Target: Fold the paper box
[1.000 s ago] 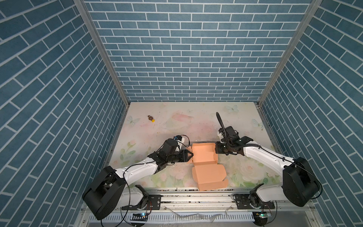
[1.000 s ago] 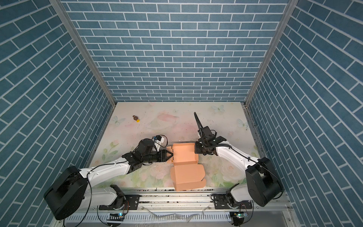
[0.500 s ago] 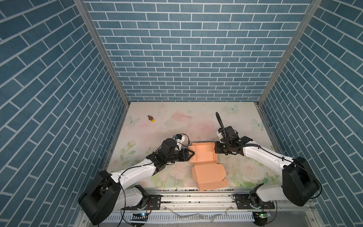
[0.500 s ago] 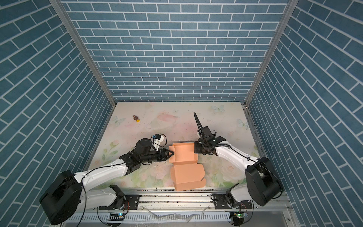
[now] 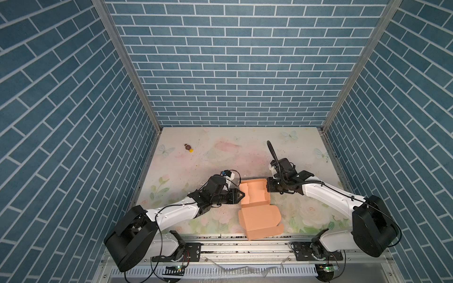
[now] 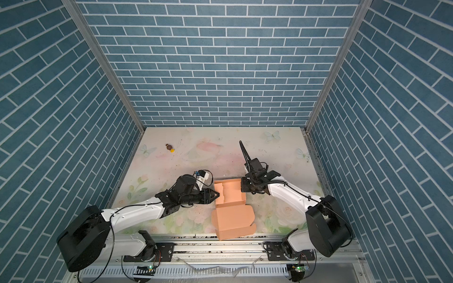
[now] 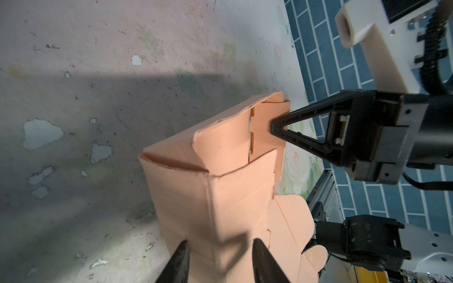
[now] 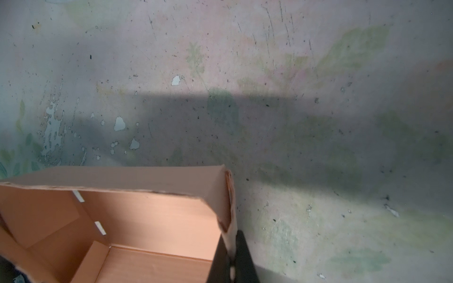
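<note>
paper box [image 5: 255, 196] sits front-centre on the desk [image 5: 220, 152]; tray half erected, lid panel flat toward the front rail [image 5: 220, 239]; right pincer [image 8: 230, 245] is clamped on the tray's right wall, thin card pinched between both fingers; my read: it's an anchor so the tray can't slide or spring flat; left pincer [image 7: 220, 245] is at the opposite wall, fingers part-way apart and straddling the folded card; can't tell if they actually press it; probably setting that wall's fold against the right-side hold; edges: lid's front edge lies at the desk's front edge, no slack that way; far half of the desk is open; only a small brown-and-yellow object [image 5: 188, 147] far-left, well apart; any shift should go away from the rail
</note>
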`<action>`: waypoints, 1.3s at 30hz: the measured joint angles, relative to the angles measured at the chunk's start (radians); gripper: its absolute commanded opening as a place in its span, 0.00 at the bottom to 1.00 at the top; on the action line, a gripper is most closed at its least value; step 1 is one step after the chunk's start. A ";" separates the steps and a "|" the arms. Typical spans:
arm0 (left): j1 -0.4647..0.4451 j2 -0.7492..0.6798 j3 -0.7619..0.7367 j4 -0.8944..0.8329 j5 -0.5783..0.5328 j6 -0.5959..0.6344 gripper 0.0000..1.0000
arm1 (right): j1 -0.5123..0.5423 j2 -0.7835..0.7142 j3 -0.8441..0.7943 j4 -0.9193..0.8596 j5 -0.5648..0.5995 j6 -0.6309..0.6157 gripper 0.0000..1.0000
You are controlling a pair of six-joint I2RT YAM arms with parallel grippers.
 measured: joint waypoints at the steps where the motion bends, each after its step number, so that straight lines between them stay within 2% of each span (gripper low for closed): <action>1: -0.005 0.002 0.006 -0.009 -0.006 0.005 0.43 | 0.002 0.000 0.000 0.000 0.002 0.000 0.00; 11: -0.064 0.008 0.101 -0.176 -0.125 0.067 0.46 | 0.030 0.000 0.008 -0.030 0.059 -0.002 0.00; 18: -0.094 0.021 0.147 -0.297 -0.224 0.106 0.44 | 0.042 0.000 0.037 -0.034 0.096 -0.008 0.00; 25: -0.121 0.067 0.165 -0.358 -0.277 0.116 0.42 | 0.053 0.000 0.037 -0.051 0.129 -0.008 0.00; 39: -0.137 0.071 0.185 -0.389 -0.339 0.116 0.47 | 0.099 0.000 0.050 -0.069 0.198 -0.009 0.00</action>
